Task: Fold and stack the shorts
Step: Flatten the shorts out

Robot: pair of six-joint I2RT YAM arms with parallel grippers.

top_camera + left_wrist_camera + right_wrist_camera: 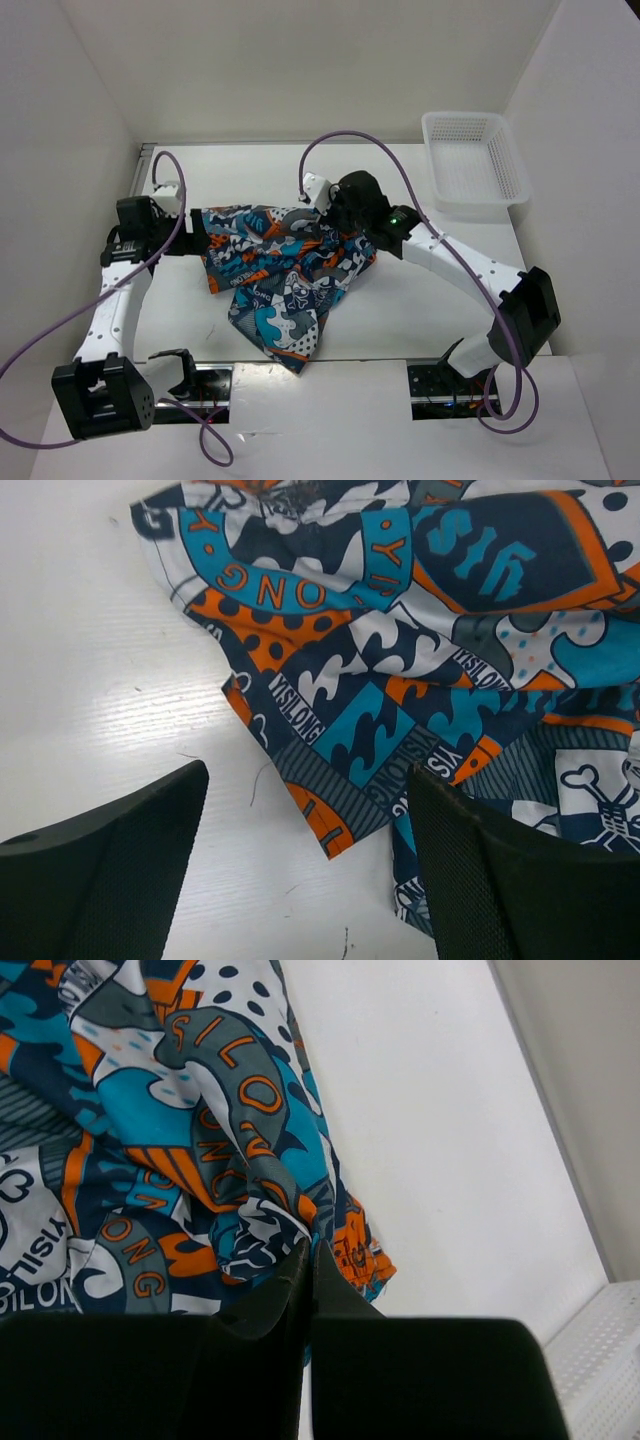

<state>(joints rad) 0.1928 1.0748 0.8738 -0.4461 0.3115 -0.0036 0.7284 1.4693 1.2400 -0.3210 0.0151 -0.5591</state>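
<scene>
The shorts [285,275], in a teal, orange, navy and white cartoon print, lie crumpled across the middle of the table. My left gripper [198,240] is at their left edge. In the left wrist view it [308,780] stands open over the table, with a corner of the shorts [400,680] lying between the fingers [110,860] and nothing held. My right gripper [335,222] is at the shorts' upper right. In the right wrist view it [310,1248] is shut on a bunched fold of the shorts [180,1140].
A white mesh basket [475,160] stands at the back right, and its corner [600,1360] shows in the right wrist view. White walls close in the table on the left, back and right. Purple cables loop over both arms.
</scene>
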